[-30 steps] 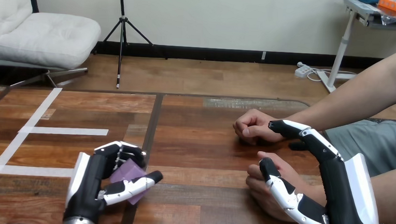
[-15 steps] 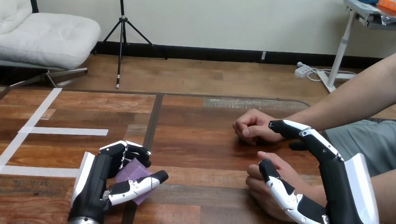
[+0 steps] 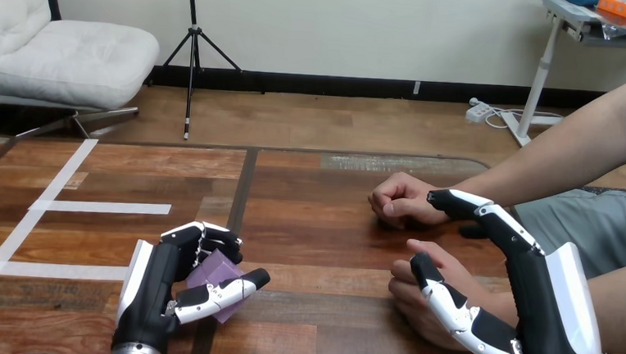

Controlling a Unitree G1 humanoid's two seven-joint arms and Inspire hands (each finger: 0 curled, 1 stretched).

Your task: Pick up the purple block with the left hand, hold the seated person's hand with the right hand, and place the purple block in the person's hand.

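Head view: at seven o'clock, over the wooden table [image 3: 315, 226], the left hand [image 3: 159, 287] pinches the purple block [image 3: 220, 274] between curled fingers and thumb. The block is low to the boards, and I cannot tell whether it touches them. It looks small, rigid and light, with smooth flat faces that could slip, so opposite faces seem the best hold. Toward three o'clock the person's far hand [image 3: 398, 200] rests as a fist on the table. At five o'clock the right hand [image 3: 552, 307] is spread. Its thumb hovers well above the person's near hand [image 3: 424, 292], which sits loosely curled below thumb and straight fingers, unclasped.
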